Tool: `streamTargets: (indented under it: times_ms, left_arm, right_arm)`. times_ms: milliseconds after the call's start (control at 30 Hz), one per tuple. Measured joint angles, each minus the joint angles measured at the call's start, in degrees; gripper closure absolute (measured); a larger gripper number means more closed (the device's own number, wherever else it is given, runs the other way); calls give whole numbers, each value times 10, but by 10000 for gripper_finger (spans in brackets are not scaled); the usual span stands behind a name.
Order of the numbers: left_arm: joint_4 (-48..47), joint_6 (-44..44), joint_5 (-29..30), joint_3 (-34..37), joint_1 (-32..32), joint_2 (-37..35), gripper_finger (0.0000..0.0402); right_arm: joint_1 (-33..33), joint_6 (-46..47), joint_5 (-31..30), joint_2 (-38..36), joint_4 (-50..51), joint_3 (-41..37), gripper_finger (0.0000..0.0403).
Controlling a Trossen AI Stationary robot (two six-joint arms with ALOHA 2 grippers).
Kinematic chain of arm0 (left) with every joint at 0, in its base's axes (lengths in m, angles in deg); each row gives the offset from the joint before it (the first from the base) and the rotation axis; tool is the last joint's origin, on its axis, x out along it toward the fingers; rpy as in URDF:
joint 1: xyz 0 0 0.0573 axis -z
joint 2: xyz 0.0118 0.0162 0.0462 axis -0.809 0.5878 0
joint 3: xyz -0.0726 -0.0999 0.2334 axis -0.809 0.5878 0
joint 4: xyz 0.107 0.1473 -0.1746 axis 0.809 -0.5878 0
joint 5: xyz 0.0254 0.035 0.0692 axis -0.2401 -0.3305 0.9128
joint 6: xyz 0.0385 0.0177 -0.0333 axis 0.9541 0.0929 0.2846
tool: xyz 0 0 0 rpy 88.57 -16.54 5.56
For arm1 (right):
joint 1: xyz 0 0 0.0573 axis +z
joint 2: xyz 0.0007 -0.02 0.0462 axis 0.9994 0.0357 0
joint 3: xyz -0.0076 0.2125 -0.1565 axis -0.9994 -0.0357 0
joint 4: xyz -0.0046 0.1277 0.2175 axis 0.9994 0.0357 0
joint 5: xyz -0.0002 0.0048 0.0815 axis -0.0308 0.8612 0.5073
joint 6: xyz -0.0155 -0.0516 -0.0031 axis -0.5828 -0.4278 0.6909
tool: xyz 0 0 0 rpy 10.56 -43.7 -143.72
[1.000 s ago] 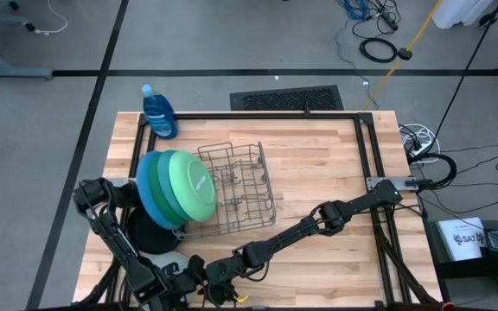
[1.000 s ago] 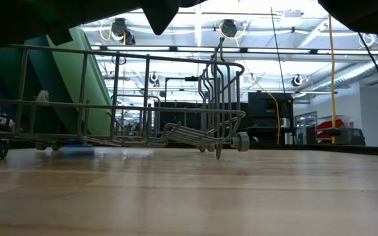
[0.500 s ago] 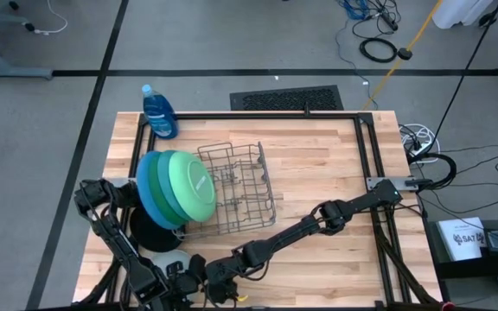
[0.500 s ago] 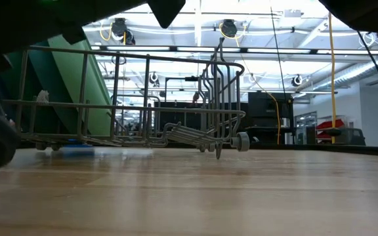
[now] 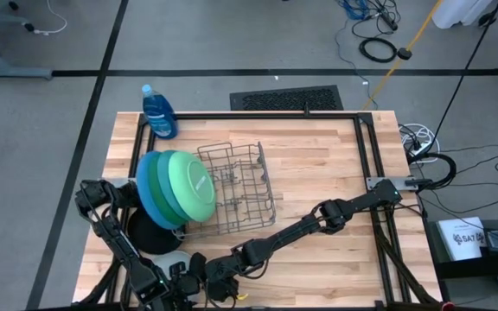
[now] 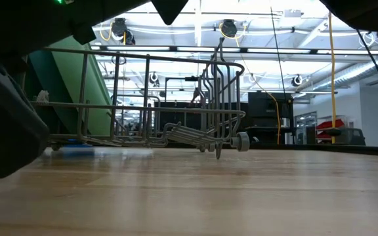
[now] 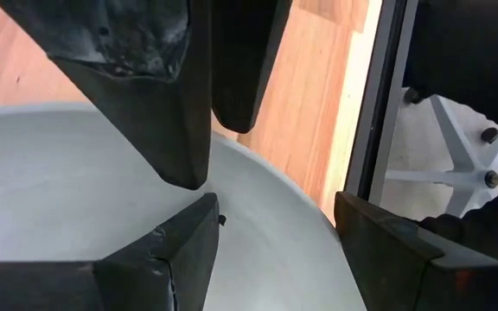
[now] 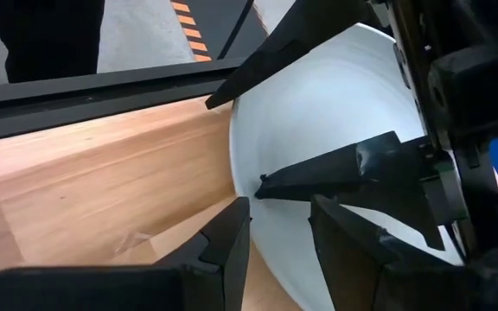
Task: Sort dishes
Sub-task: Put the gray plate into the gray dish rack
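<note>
The pale blue-white plate (image 5: 173,259) is at the table's near edge, lying nearly flat. My left gripper (image 7: 275,207) is part open around its rim. My right gripper (image 8: 279,207) is mostly shut, with one finger on each side of the same rim (image 8: 271,250); I cannot tell whether it touches. The black plate (image 5: 150,233) lies flat on the wood just beyond. The blue (image 5: 148,197), dark green (image 5: 162,203) and light green (image 5: 190,183) plates stand on edge at the left end of the wire rack (image 5: 242,186). My left gripper has the pale plate's rim (image 7: 240,199) between its two fingers. One finger (image 8: 335,168) lies across the plate's inner face and the other (image 8: 266,47) runs behind the rim. The plate lies nearly flat. Whether its lower edge rests on the table is hidden.
A blue soap bottle (image 5: 158,112) stands at the table's far left corner. A black frame rail (image 5: 249,115) runs along the table's far edge. Bare wood (image 5: 318,164) lies to the right of the rack. The rack's right slots (image 6: 176,111) hold nothing.
In the low view a large dark shape has swung in from the left edge and now fills that side, hiding most of the plates in the rack. In the high view both arms stay almost where they were at the near edge.
</note>
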Motion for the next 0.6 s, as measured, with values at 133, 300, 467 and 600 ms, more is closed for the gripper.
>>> streamTargets:
  times_ms: [133, 300, 467, 600]
  left_arm:
    - [4, 0, 0, 0, -1, 0, 171]
    - [24, 13, 16, 0, -5, -1, 171]
    - [53, 46, 51, -2, -10, -3, 171]
    - [51, 49, 41, -2, -14, -3, 171]
  right_arm:
    - [0, 2, 2, 0, 22, 1, 286]
    - [7, 38, -10, 2, 46, -1, 286]
    - [22, 51, -65, 5, 27, -2, 287]
    - [24, 65, -71, 5, 33, -2, 286]
